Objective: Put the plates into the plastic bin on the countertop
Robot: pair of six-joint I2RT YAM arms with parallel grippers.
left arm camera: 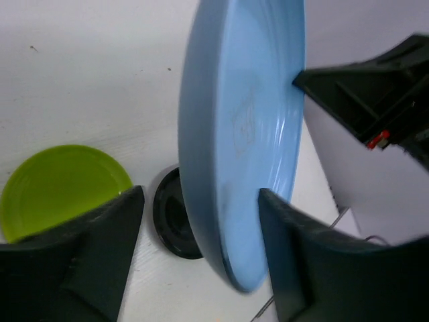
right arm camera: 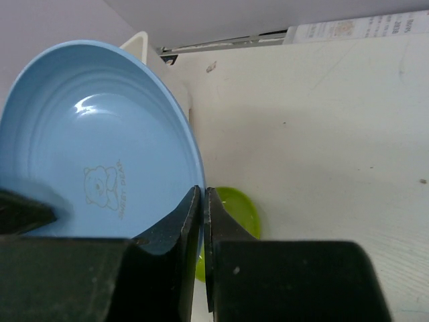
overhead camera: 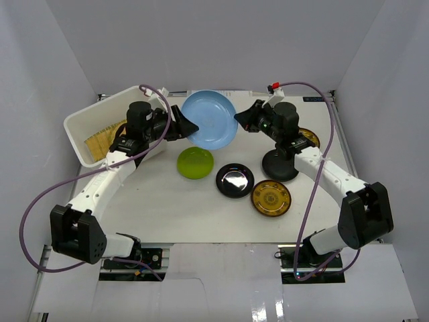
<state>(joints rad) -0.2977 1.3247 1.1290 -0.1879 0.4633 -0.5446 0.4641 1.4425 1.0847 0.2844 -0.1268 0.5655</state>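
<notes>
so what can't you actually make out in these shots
Top view: the white rectangular plastic bin is partly covered by the left arm; only a strip of woven straw-yellow plate shows, so the number inside is unclear.
Top view: the right arm hides most of a gold-patterned dark-rimmed plate.
Left wrist view: the light blue round plate hides most of a glossy black plate.

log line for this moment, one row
right fingers: shut on blue plate rim | left fingers: open astride opposite rim | plate: lifted, not in bin
</notes>
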